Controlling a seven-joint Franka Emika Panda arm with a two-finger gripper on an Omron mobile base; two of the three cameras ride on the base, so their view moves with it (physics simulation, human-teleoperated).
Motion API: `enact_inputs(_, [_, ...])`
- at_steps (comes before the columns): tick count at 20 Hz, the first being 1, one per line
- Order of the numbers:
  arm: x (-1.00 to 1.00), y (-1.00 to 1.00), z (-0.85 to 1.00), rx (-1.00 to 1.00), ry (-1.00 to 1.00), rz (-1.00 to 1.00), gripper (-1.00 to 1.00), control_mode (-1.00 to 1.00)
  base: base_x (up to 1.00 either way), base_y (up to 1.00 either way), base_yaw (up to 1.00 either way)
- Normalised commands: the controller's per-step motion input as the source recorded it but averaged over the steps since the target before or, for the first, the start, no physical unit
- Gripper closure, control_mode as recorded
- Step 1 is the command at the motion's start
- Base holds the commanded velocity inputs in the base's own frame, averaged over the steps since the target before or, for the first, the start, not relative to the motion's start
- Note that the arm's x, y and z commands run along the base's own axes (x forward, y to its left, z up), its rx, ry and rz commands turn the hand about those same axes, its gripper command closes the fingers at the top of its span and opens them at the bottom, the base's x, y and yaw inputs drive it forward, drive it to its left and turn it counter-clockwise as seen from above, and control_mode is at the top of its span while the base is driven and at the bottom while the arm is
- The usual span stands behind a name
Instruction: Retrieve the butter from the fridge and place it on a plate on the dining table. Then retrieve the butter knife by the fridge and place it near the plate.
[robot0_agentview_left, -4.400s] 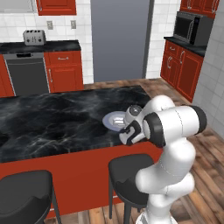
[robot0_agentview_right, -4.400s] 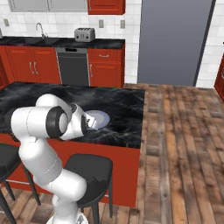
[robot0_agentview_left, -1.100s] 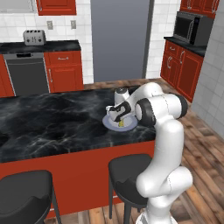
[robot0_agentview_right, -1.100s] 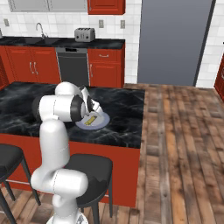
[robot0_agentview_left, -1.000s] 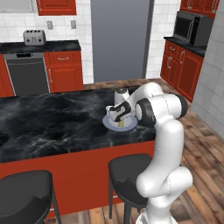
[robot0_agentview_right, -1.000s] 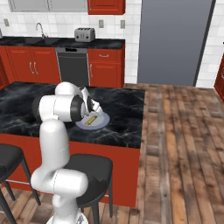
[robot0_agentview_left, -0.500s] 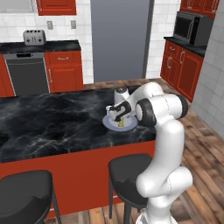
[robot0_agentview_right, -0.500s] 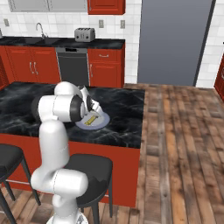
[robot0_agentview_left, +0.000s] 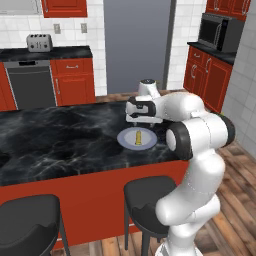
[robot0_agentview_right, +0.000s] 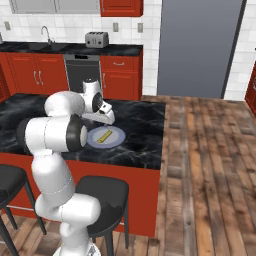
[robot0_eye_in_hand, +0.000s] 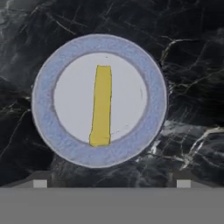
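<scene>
the butter (robot0_eye_in_hand: 101, 105) lies flat in the well of the plate (robot0_eye_in_hand: 43, 109), a slim pale-yellow stick resting free of the gripper. in the hand view it runs lengthwise across the pale centre, and only its upper end stops short of the blue-grey rim. in the left base view the butter (robot0_agentview_left: 138, 136) shows as a short yellow bar on the plate (robot0_agentview_left: 125, 141), and in the right base view the butter (robot0_agentview_right: 103, 136) lies at a slant on the plate (robot0_agentview_right: 116, 139).

the plate rests on the table (robot0_agentview_left: 60, 145), on the black white-veined marble top near the end closest to the robot. the marble surrounds the plate on every side in the hand view. the red base of the table (robot0_agentview_right: 130, 190) faces the cameras, with dark stools (robot0_agentview_left: 150, 200) standing against it.

the gripper (robot0_eye_in_hand: 111, 183) hangs above the plate and points down at it. its two fingertips (robot0_eye_in_hand: 40, 183) stand spread wide apart at the bottom of the hand view, with nothing between them. in the left base view the gripper (robot0_agentview_left: 142, 118) sits just behind the plate, clear of the butter. in the right base view the gripper (robot0_agentview_right: 102, 118) sits just above the plate's far edge.

the fridge (robot0_agentview_left: 137, 45) stands at the far wall with its grey doors closed. in the right base view the fridge (robot0_agentview_right: 200, 47) stands well apart from the table, across the wood floor (robot0_agentview_right: 210, 165).
</scene>
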Motion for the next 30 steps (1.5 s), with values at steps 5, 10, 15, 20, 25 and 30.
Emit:
enact_inputs(5, [-1.0, 0.0, 0.97, 0.0, 0.0, 0.08, -1.0, -1.0, 0.0, 0.0, 0.0])
enact_inputs(10, [-1.0, 0.01, 0.97, 0.0, 0.04, 0.1, -1.0, -1.0, 0.0, 0.0, 0.0])
enact_inputs(15, [-1.0, 0.0, 0.83, 0.04, 0.16, 0.03, -1.0, -1.0, 0.0, 0.0, 0.0])
enact_inputs(20, [-1.0, 0.02, 0.32, -0.05, 0.05, 0.03, -1.0, -1.0, 0.0, 0.0, 0.0])
enact_inputs(25, [-1.0, 0.0, 0.0, -0.08, -0.06, 0.0, -1.0, -1.0, 0.0, 0.0, 0.0])
enact_inputs(30, [-1.0, -0.01, -0.11, -0.05, -0.25, 0.01, -1.0, -1.0, 0.0, 0.0, 0.0])
